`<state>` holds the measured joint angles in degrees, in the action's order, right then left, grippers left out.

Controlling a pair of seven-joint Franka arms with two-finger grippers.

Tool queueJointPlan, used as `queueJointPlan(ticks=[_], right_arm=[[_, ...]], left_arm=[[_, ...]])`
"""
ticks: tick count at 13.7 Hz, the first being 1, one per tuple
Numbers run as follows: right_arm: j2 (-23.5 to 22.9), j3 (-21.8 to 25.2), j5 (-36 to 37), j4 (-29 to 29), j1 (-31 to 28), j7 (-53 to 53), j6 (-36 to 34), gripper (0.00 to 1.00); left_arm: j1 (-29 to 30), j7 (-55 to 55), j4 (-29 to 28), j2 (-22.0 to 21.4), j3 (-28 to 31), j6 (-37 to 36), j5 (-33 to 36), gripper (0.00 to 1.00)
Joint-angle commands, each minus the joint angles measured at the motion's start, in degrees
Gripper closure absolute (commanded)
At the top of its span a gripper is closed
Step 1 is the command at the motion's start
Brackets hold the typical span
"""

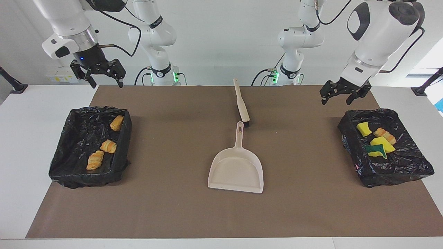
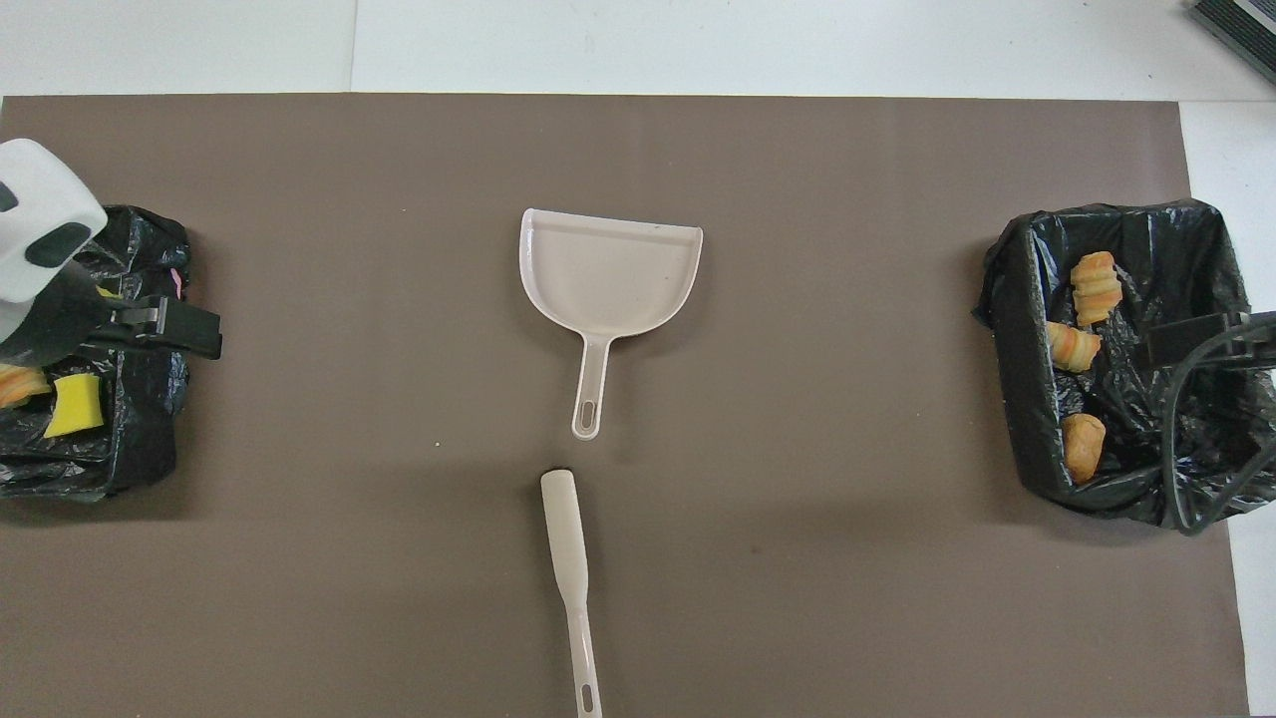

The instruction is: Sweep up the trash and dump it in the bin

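Three golden-brown bread pieces lie in the black-lined bin at the right arm's end. Yellow sponge chunks, one with a green face, and a bread piece lie in the black-lined bin at the left arm's end. My right gripper hangs open and empty over its bin. My left gripper hangs open and empty over its bin, hiding part of it in the overhead view.
A beige dustpan lies empty mid-table on the brown mat, handle toward the robots. A beige brush lies just nearer to the robots than the pan.
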<state>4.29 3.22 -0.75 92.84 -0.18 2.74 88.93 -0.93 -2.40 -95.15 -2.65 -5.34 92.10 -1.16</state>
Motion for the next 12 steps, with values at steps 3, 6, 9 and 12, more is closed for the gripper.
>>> queueJointPlan(ticks=[3,6,9,12], right_arm=[[1.0,-0.2,-0.5,1.2,-0.1,-1.2,0.7,0.00],[1.0,-0.2,-0.1,1.2,-0.1,-1.2,0.5,0.00],[1.0,-0.2,0.6,1.2,0.0,-0.8,0.6,0.00],[1.0,-0.4,0.6,1.3,0.0,-0.8,0.5,0.00]], left_arm=[[0.3,1.2,3.1,-3.0,0.2,-6.5,0.9,0.00],[0.2,1.3,2.5,-3.9,1.4,-7.3,0.8,0.00],[0.0,1.3,2.5,-3.9,1.3,-7.2,0.7,0.00],[0.2,1.3,1.9,-4.1,1.3,-6.6,0.6,0.00]])
